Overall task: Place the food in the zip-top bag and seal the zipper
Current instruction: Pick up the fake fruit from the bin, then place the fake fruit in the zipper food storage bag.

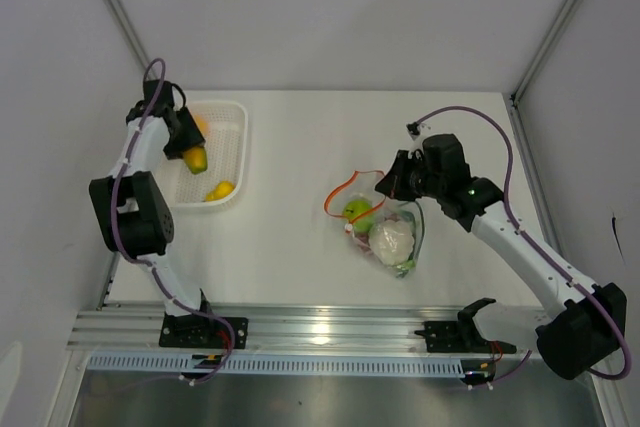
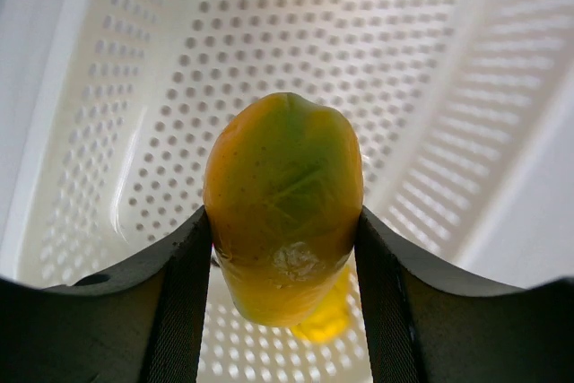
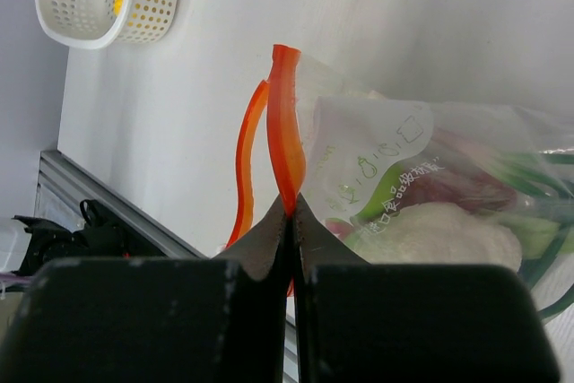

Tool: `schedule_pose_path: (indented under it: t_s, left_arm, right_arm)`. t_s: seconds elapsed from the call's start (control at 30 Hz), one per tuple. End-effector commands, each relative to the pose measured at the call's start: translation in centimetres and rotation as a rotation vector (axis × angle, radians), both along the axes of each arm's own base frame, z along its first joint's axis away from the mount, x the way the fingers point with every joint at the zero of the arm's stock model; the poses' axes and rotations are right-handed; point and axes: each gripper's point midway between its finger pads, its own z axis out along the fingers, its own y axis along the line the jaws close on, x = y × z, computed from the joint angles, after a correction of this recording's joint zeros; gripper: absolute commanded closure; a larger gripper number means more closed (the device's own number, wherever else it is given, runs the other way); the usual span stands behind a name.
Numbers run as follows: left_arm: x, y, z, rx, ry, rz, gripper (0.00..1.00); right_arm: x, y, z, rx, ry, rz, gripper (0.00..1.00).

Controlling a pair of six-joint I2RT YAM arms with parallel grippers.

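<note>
Left gripper [image 2: 282,230] clamps a fruit in the basket; right gripper [image 3: 291,208] pinches the bag's zipper.
The yellow-orange fruit [image 2: 282,168] sits between the left fingers, over the white basket [image 1: 238,137], which holds two more: one orange piece [image 1: 200,127] and one yellow piece [image 1: 220,189]. The left arm reaches far left, wrist tipped down. The right arm stretches inward, jaws closed on the zipper [image 3: 285,132]. The zip-top bag [image 1: 405,215] lies mid-table, holding one green apple [image 1: 357,210] and one cauliflower [image 1: 392,239].
</note>
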Motion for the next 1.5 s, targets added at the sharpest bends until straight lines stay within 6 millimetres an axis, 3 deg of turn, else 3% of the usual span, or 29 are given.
schedule_pose_path:
  t_s: [0.0,0.03,0.1,0.13,0.17,0.2,0.23,0.27,0.33,0.37,0.4,0.47,0.5,0.53,0.57,0.6,0.63,0.9,1.03,1.17,1.23,1.3,1.33,1.37,1.47]
  left_arm:
    - [-0.1,-4.5,8.8,-0.089,-0.239,-0.078,0.82]
    - [-0.9,-5.9,11.0,-0.092,-0.299,-0.115,0.79]
    - [-2.0,-8.1,12.3,-0.134,-0.352,-0.159,0.76]
    - [-2.8,-10.5,12.1,-0.17,-0.361,-0.21,0.73]
    - [-3.5,-12.7,14.8,-0.217,-0.447,-0.279,0.72]
    - [-4.5,-14.2,14.2,-0.254,-0.437,-0.307,0.72]
    - [-5.5,-17.8,14.9,-0.291,-0.456,-0.398,0.71]
    - [-6.5,-20.0,17.2,-0.347,-0.527,-0.465,0.71]
    - [-9.1,-24.7,17.0,-0.444,-0.531,-0.593,0.71]
    - [-10.2,-26.5,19.4,-0.517,-0.597,-0.638,0.71]
    - [-11.6,-28.5,19.0,-0.568,-0.589,-0.679,0.72]
    - [-13.5,-30.3,17.8,-0.663,-0.572,-0.68,0.78]
    - [-14.3,-31.6,19.7,-0.688,-0.657,-0.71,0.83]
    - [-14.9,-32.3,20.2,-0.709,-0.684,-0.716,0.84]
    - [-15.4,-32.7,18.6,-0.726,-0.664,-0.708,0.84]
    - [-16.1,-34.1,20.2,-0.744,-0.741,-0.747,0.85]
    - [-16.4,-34.7,20.1,-0.755,-0.744,-0.759,0.84]
    - [-19.9,-41.3,16.8,-0.896,-0.554,-0.972,0.79]
    - [-20.9,-42.6,14.0,-0.895,-0.437,-1.009,0.78]
    - [-21.3,-43.4,12.5,-0.879,-0.346,-1.019,0.76]
    - [-20.8,-43.7,13.2,-0.872,-0.353,-1.032,0.75]
    - [-20.7,-43.7,11.8,-0.845,-0.282,-1.019,0.73]
    - [-20.3,-44.1,13.0,-0.846,-0.302,-1.037,0.72]
    - [-20.4,-44.3,12.0,-0.839,-0.251,-1.036,0.71]
    - [-19.8,-44.8,12.3,-0.824,-0.222,-1.045,0.69]
  right_arm:
    - [0.9,-0.3,2.3,0.022,-0.04,-0.051,1.0]
    - [0.7,-0.2,2.4,0.031,-0.036,-0.055,1.0]
    - [0.4,-0.2,2.8,0.037,-0.042,-0.055,1.0]
    - [0.3,-0.1,3.0,0.04,-0.042,-0.055,1.0]
    - [0.2,-0.1,3.0,0.039,-0.038,-0.052,1.0]
    - [-0.1,-0.2,2.8,0.032,-0.023,-0.049,1.0]
    - [-0.1,-0.2,2.8,0.028,-0.018,-0.051,1.0]
    - [-0.4,-0.2,2.9,0.025,-0.008,-0.048,1.0]
    - [-0.7,-0.2,3.4,0.032,-0.013,-0.049,1.0]
    - [-0.8,-0.2,3.5,0.037,-0.012,-0.05,1.0]
    - [-0.9,-0.2,3.6,0.043,-0.008,-0.051,1.0]
    - [-1.2,-0.1,4.0,0.058,-0.007,-0.05,1.0]
    - [-1.3,-0.1,4.3,0.071,-0.001,-0.053,1.0]
    - [-1.5,0.0,4.6,0.083,-0.001,-0.052,1.0]
    - [-1.5,0.1,5.0,0.094,-0.005,-0.051,1.0]
    - [-1.7,0.2,5.3,0.11,-0.003,-0.043,1.0]
    - [-1.8,0.3,5.4,0.122,0.002,-0.045,1.0]
    - [-2.2,0.6,6.7,0.156,-0.011,-0.033,1.0]
    - [-2.5,0.7,6.8,0.146,-0.021,0.001,1.0]
    - [-2.9,1.1,6.6,0.142,-0.018,0.044,1.0]
    - [-3.2,1.3,6.3,0.135,-0.008,0.061,1.0]
    - [-3.6,1.7,6.2,0.133,-0.005,0.086,1.0]
    - [-3.8,1.7,6.1,0.129,-0.001,0.092,1.0]
    - [-4.0,1.8,6.0,0.125,0.0,0.096,1.0]
    - [-4.4,1.7,6.4,0.123,-0.011,0.099,1.0]
